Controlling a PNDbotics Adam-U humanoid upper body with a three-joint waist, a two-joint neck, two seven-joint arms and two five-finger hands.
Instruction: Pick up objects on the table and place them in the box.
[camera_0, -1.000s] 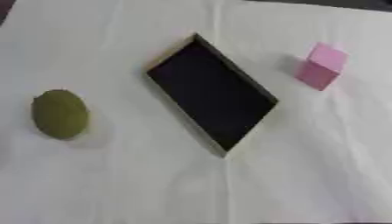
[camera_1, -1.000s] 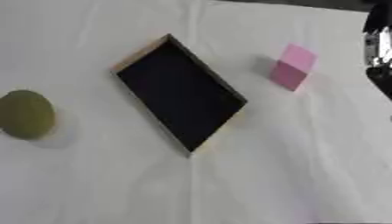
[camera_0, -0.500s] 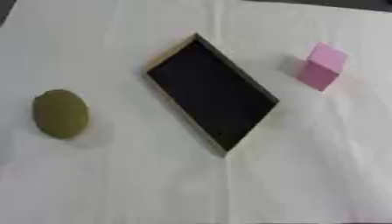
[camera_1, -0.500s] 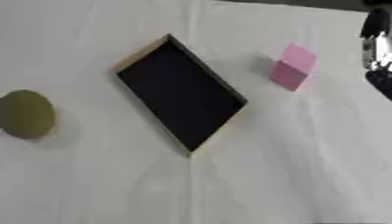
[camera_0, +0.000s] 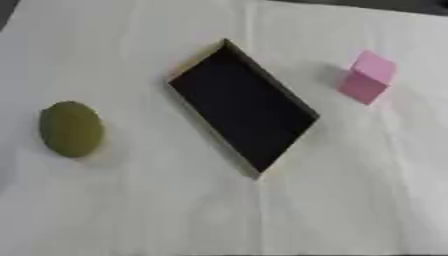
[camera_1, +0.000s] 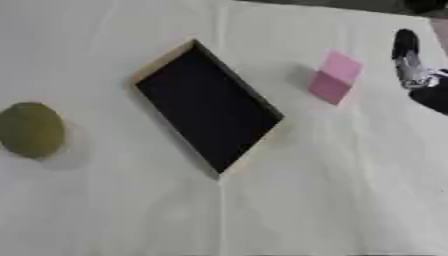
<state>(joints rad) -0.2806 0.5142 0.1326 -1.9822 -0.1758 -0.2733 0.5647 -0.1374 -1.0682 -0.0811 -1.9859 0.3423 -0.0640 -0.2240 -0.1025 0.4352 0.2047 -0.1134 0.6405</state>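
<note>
So your table (camera_0: 131, 210) was covered in a white cloth with a few creases running through it, and the box (camera_0: 243, 119) sat right in the middle, turned diagonally so it read like a diamond. Dark inside, pale rim, and I couldn't see anything lying in it.

Off to the robot's left, well apart from the box, you had the olive-green oval thing (camera_0: 71, 129) lying flat on the cloth. On the other side, up toward the far right, the pink block (camera_0: 367, 76) stood on the cloth, near the box's right edge but not touching it. Both objects were still out on the table, neither one in the box.

Your right hand (camera_1: 409, 59) only showed in the right eye view, poking in at the right edge beyond the pink block, a dark finger pointing up with silver below it. It was apart from the block and held nothing that I could see, but whether the fingers were spread or curled, I honestly couldn't tell. Your left hand didn't show in either view.
</note>
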